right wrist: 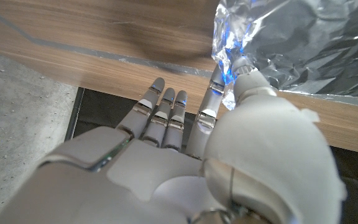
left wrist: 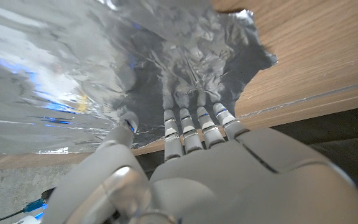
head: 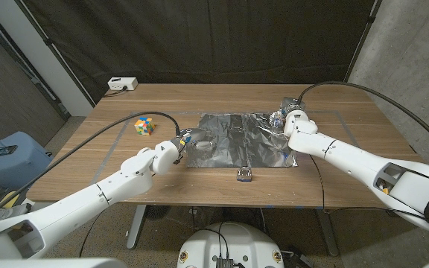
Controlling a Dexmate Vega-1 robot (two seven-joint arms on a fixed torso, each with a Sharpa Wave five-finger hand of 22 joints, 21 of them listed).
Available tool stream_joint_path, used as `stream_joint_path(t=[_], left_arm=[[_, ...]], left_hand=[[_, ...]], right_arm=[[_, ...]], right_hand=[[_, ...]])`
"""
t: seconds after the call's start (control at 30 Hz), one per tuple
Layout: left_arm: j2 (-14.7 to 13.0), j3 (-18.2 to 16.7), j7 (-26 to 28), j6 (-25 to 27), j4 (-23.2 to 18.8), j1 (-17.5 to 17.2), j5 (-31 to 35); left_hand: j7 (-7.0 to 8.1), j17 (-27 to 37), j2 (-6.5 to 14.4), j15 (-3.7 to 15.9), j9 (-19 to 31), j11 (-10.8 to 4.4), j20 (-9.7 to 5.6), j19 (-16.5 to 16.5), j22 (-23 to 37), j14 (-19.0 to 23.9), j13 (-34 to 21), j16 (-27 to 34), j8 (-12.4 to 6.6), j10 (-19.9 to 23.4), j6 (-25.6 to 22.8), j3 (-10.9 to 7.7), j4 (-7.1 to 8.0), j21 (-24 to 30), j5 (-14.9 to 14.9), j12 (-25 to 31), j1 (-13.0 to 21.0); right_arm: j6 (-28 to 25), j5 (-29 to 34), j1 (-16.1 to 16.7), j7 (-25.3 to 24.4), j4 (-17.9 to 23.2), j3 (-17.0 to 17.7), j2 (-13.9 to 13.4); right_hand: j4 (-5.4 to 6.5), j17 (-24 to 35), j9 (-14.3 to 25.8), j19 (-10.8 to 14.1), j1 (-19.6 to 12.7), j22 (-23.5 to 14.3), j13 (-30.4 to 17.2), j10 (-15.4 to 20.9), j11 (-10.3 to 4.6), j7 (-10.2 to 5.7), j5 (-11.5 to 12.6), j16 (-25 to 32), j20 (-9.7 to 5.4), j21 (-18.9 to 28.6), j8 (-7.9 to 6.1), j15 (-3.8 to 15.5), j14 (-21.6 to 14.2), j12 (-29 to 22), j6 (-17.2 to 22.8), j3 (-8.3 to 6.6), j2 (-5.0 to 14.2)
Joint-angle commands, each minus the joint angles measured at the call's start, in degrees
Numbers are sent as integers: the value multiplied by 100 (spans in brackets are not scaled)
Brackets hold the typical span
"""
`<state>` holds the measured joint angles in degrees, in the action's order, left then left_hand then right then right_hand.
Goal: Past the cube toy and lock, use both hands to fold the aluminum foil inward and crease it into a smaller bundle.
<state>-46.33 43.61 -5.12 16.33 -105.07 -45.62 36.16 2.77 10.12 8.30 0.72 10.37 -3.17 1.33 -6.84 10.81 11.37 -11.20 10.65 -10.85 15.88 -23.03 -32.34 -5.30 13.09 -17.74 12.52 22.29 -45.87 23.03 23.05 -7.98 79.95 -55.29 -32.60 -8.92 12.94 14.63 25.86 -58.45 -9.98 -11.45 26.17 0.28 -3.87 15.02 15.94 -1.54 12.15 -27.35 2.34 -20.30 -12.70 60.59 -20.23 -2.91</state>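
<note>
A crinkled aluminum foil sheet (head: 243, 140) lies in the middle of the wooden table (head: 348, 160). Left of it sits the colourful cube toy (head: 144, 126), and the small metal lock (head: 244, 174) sits just in front of its near edge. My left hand (head: 177, 149) is at the sheet's left edge, which curls up there. In the left wrist view the fingers (left wrist: 191, 121) dig into the foil (left wrist: 73, 68) with the thumb against it. At the far right corner my right hand (head: 295, 125) holds the sheet. The right wrist view shows thumb and a finger pinching the foil (right wrist: 303, 43), with the other fingers (right wrist: 160, 106) spread.
A white box (head: 123, 84) stands at the table's far left corner. Thin tape lines (head: 341, 119) mark the tabletop around the foil. A blue seat (head: 6, 158) stands off the table's left side. A dark curtain hangs behind the far edge.
</note>
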Motion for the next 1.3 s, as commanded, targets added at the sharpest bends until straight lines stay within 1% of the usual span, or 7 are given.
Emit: stream_joint_path(t=[0.03,0.53,0.77,0.93,1.3], left_arm=[[-13,-32,-105,-1,-10,22,-151],[-25,-17,-127,-77,14,40,-259],[0,17,-167,-149,112,91,-309],[-6,35,-148,-320,212,144,-348],[4,35,-127,-481,378,195,-431]], left_hand=[[10,16,-14,12,10,1,-6,1,9,15,-14,21,-42,66,-65,-2,19,-11,25,26,-55],[7,8,-17,15,10,8,-10,-4,9,24,-12,15,-27,76,-68,-3,26,-13,40,20,-95],[3,4,-16,9,9,2,-8,-4,8,30,-12,12,-21,74,-69,-8,22,-14,44,16,-103],[5,2,-14,1,10,1,-7,-4,8,29,-11,9,-20,72,-72,-12,20,-15,46,13,-106],[-5,-4,-5,-3,10,10,-1,-1,7,20,-11,-1,-15,57,-82,-29,8,-19,51,1,-109]], right_arm=[[-130,54,8,34,172,-19,-24],[-277,181,-4,134,471,-47,-151],[-434,293,-67,250,659,-92,-202],[-503,376,-151,359,718,-163,-192],[-639,553,-336,562,771,-327,-91]], right_hand=[[25,9,11,13,-51,-27,-2,54,-8,-5,10,48,-12,3,-35,314,-30,16,10,10,36],[32,17,15,10,-62,-27,-3,67,10,-14,5,49,-11,-3,-46,295,-29,30,13,35,58],[29,18,18,2,-76,-28,-3,73,16,-7,4,45,-11,-7,-46,293,-19,35,0,45,63],[27,20,15,-4,-94,-28,-4,74,10,1,5,46,-13,-11,-47,292,-21,40,0,45,80],[21,23,24,-30,-124,-28,-5,82,21,24,1,38,-10,-22,-52,277,-3,49,-15,60,96]])
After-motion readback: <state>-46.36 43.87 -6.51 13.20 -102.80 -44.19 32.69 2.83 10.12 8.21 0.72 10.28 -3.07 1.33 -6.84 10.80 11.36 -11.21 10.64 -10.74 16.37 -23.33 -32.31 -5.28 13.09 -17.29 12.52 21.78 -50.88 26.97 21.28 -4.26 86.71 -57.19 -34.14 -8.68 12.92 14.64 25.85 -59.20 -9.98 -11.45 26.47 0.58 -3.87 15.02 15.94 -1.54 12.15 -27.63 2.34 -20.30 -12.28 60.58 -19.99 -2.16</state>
